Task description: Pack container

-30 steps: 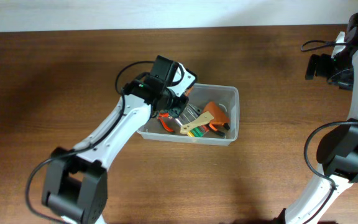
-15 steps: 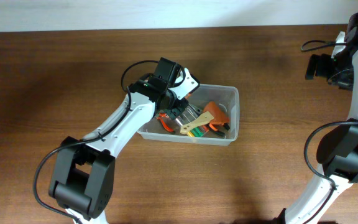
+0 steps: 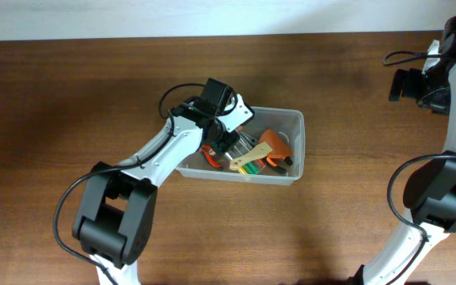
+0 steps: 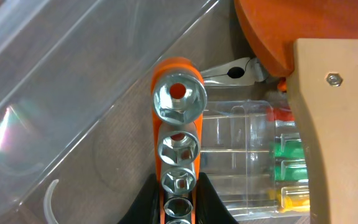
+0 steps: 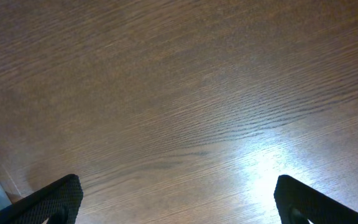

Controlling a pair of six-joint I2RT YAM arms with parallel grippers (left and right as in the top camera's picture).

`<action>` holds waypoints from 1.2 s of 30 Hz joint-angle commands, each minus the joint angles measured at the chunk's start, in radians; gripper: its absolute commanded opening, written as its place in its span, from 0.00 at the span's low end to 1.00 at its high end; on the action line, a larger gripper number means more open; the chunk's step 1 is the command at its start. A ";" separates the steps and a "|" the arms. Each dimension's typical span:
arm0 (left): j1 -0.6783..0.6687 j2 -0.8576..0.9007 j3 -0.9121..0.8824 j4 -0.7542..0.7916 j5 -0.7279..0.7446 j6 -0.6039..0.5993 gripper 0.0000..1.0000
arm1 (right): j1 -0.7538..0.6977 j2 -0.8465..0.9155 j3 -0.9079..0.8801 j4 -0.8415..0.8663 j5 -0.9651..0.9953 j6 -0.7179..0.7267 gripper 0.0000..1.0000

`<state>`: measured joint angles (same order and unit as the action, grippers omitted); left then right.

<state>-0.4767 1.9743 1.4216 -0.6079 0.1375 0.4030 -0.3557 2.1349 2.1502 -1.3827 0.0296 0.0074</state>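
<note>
Left jaws are clamped tight on the near end of an orange socket rail (image 4: 178, 124). The chrome sockets line up straight away from the jaws, so the rail's long axis just continues the wrist line.

The rail is already inside the container (image 3: 295, 119), over its left end. It runs along the clear side wall (image 4: 73, 74) on one side, with the small screwdriver case (image 4: 253, 162) just beside it on the other. A wooden handle (image 4: 331, 124) lies across that case. I can't tell if the rail is touching the floor yet.

My guess is the next move is simply lowering it and letting go.

The left arm (image 3: 161, 154) reaches diagonally up to the container, wrist tipped down into it. It's by far the nearer arm.

Right jaws are spread wide over bare table (image 5: 166, 93), parked well off at the far right.
</note>
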 commanded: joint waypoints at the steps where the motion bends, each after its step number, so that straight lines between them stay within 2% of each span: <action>1: -0.001 -0.001 0.025 0.002 -0.004 0.018 0.18 | 0.002 0.000 -0.005 0.000 0.006 0.009 0.98; 8: 0.000 -0.001 0.025 0.003 -0.007 0.018 0.35 | 0.002 0.000 -0.005 0.000 0.006 0.009 0.99; 16: 0.000 -0.002 0.043 0.018 -0.006 0.018 0.36 | 0.002 0.000 -0.005 0.000 0.006 0.009 0.99; 21: 0.000 -0.023 0.145 0.016 -0.006 -0.014 0.38 | 0.002 0.000 -0.005 0.000 0.006 0.009 0.98; 25: 0.000 -0.071 0.252 0.002 -0.008 -0.020 0.53 | 0.002 0.000 -0.005 0.000 0.006 0.009 0.99; 28: 0.000 -0.113 0.309 -0.006 -0.065 -0.020 0.82 | 0.002 0.000 -0.005 0.000 0.006 0.009 0.99; 31: 0.005 -0.158 0.329 -0.006 -0.190 -0.020 0.87 | 0.002 0.000 -0.005 0.000 0.006 0.009 0.99; 32: 0.009 -0.172 0.329 -0.006 -0.226 -0.020 0.97 | 0.002 0.000 -0.005 0.000 0.006 0.009 0.99; 36: 0.037 -0.237 0.329 -0.040 -0.381 -0.021 0.99 | 0.002 0.000 -0.005 0.000 0.006 0.009 0.99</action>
<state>-0.4671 1.7996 1.7340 -0.6292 -0.0742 0.3820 -0.3557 2.1349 2.1502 -1.3827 0.0296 0.0074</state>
